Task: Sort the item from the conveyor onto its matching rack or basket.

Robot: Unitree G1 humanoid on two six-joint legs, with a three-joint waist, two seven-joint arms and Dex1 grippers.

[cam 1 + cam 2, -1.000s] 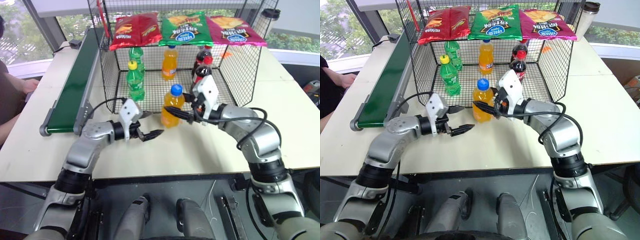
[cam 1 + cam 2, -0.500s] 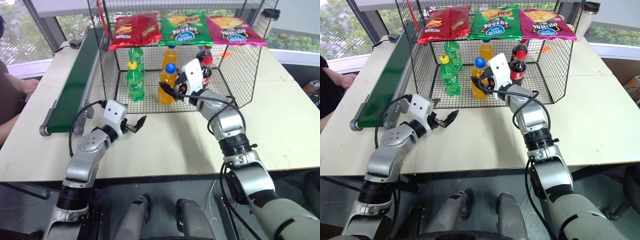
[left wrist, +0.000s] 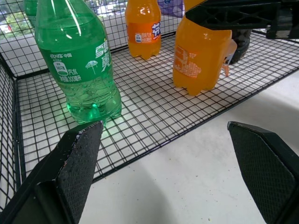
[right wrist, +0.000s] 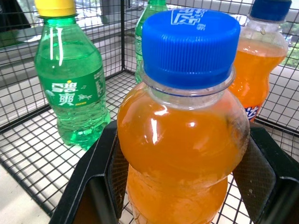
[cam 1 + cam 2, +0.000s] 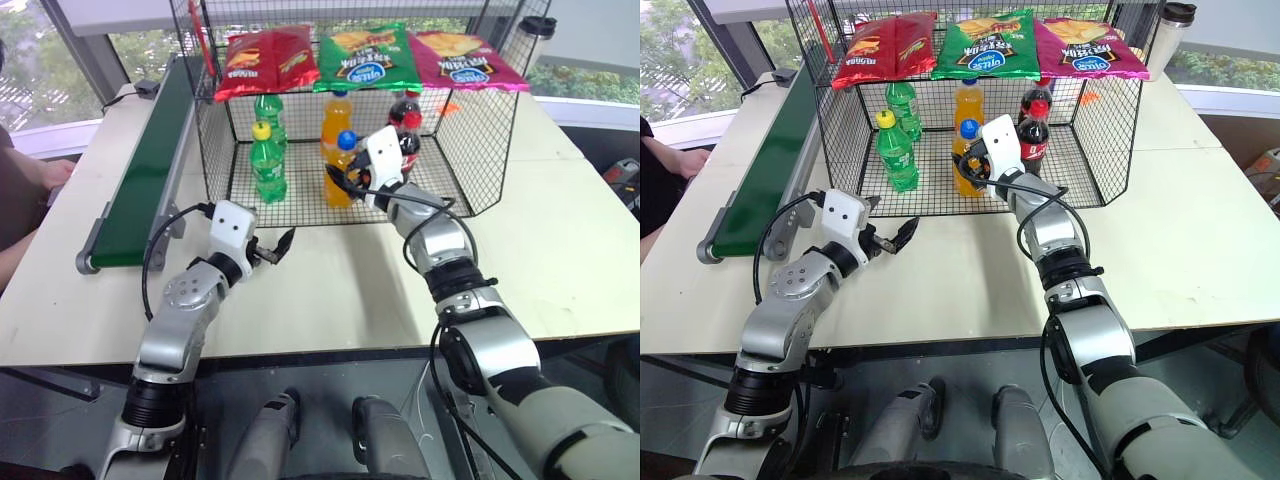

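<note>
Clamped on the orange soda bottle, the right gripper has its 2 black fingers pressed against either side of the bottle's body, just below the blue screw cap. That bottle stands upright inside the black wire-mesh cage, near the cage's open front edge and about midway across its grid floor; the left wrist view shows its base down on the mesh. The right arm reaches in through the open front.

Behind it, toward the back of the cage, stands a second orange soda bottle. To its right are 2 dark cola bottles with red caps, 1 behind the other. On the left side of the cage floor stand 2 green soda bottles: the nearer one has a yellow cap, the other is toward the back left corner. On the cage's flat mesh top lie 3 chip bags: red, green and magenta.

The left gripper hovers over the white table, just in front of the cage's front left corner, with its jaws wide apart and nothing between them.

Along the table's left edge runs the dark green conveyor in its grey frame, with nothing on its belt. A lidded cup stands at the table's far right, behind the cage.
</note>
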